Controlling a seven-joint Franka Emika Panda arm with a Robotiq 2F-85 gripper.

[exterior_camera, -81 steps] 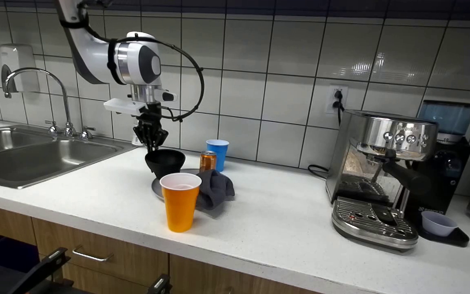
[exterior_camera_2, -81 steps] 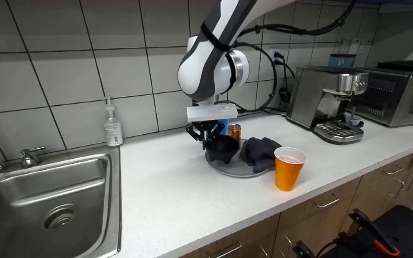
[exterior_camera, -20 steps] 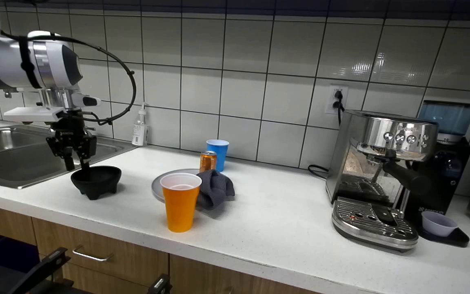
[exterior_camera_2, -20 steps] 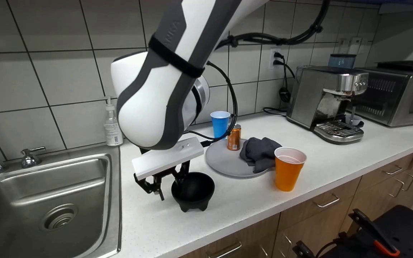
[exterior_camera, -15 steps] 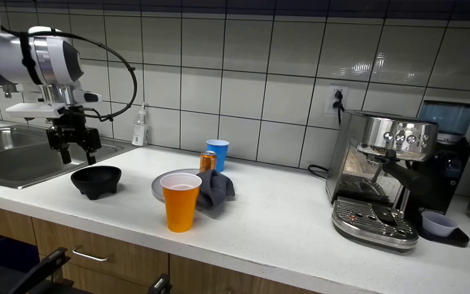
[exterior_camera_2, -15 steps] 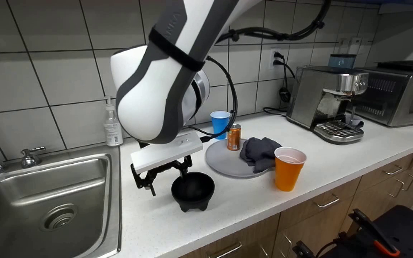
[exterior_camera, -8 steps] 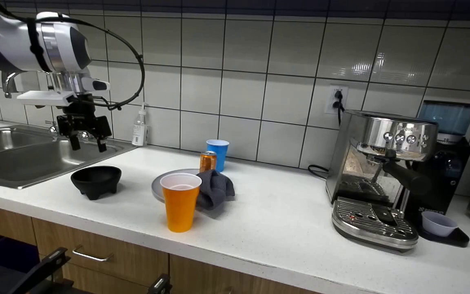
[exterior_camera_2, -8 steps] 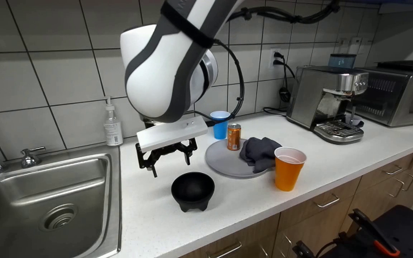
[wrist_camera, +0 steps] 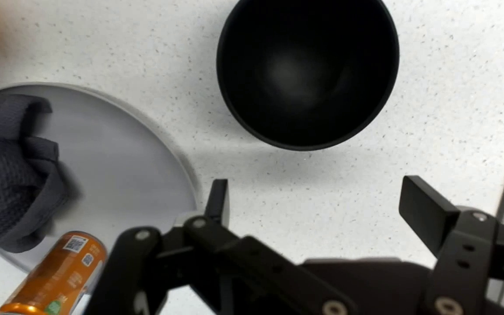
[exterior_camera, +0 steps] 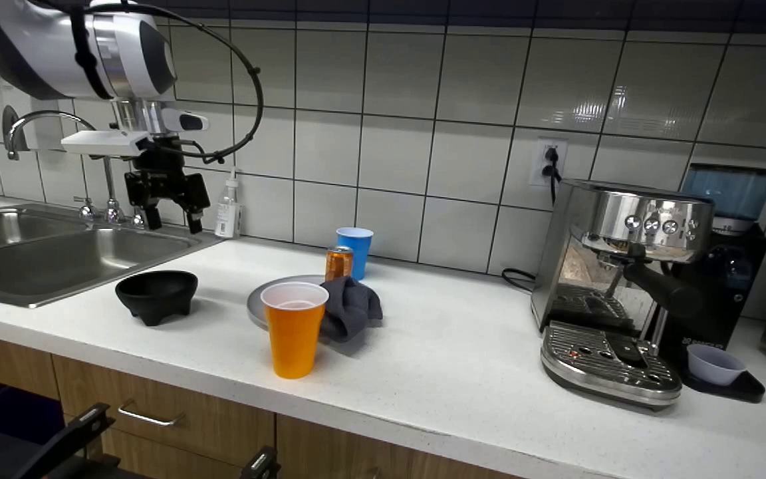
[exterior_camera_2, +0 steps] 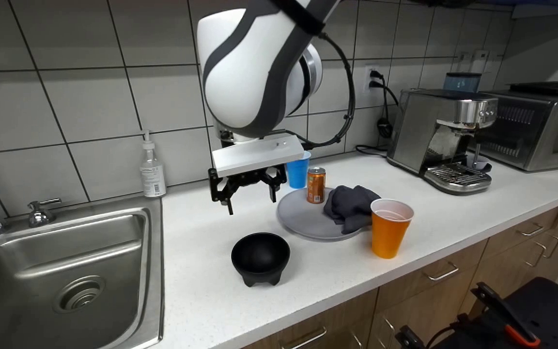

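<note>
Between the sink [exterior_camera_2: 154, 271] and the gray plate [exterior_camera_2: 303, 220], a strip of counter [exterior_camera_2: 206, 232] gives the gripper [exterior_camera_2: 252, 206] room to descend; the black bowl [exterior_camera_2: 259, 257] bars the front. A low pass across the plate meets the orange can [exterior_camera_2: 316, 186] and dark cloth [exterior_camera_2: 351, 206], the blue cup [exterior_camera_2: 297, 173] behind and the orange cup [exterior_camera_2: 389, 235] in front. Beyond, open counter runs to the espresso machine [exterior_camera_2: 440, 140].

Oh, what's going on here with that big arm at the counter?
A robot arm hangs over the counter, its pincer open and holding nothing, near the black bowl but not touching it. The bowl stands upright between the sink and the gray plate. The plate carries an orange can and a crumpled dark cloth.
</note>
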